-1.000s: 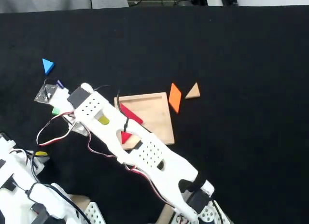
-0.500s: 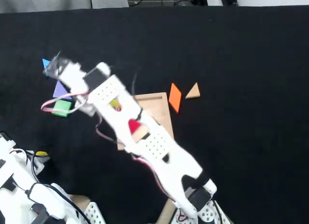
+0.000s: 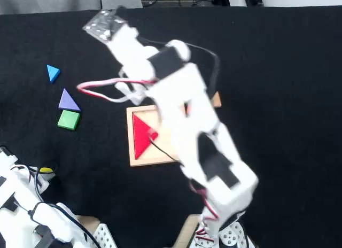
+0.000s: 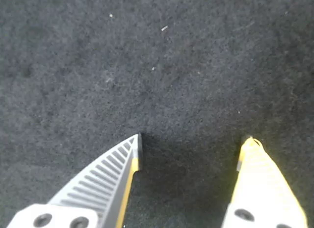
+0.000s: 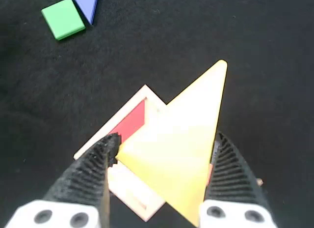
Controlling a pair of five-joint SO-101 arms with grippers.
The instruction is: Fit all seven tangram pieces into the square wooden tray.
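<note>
**Big yellow triangle in the right jaws, over the tray**

So the right jaws are clamped on the big yellow triangle point(image 5: 184, 139), with a finger on either side of it. In the right wrist view it sits over one corner of the square wooden tray point(image 3: 152, 161). It's not touching the tray but held well above it. In the high view the right arm point(image 3: 181, 98) stretches from the near edge of the table point(image 3: 278, 71) straight across the tray and covers a good chunk of it.

Inside the tray there's a red triangle point(image 3: 140, 136) lying flat on the side that faces the green square point(image 3: 68, 120). That square is loose on the table, well apart from the tray. The purple triangle point(image 3: 68, 100) is just beside it, and a small blue triangle point(image 3: 52, 72) is farther back. On the other side, a tan triangle point(image 3: 216, 100) peeks out from behind the arm near the tray's far corner.

The left jaws are apart, with just black table showing between them. The left arm point(image 3: 21, 205) sits at the near corner, well away from the tray.
</note>
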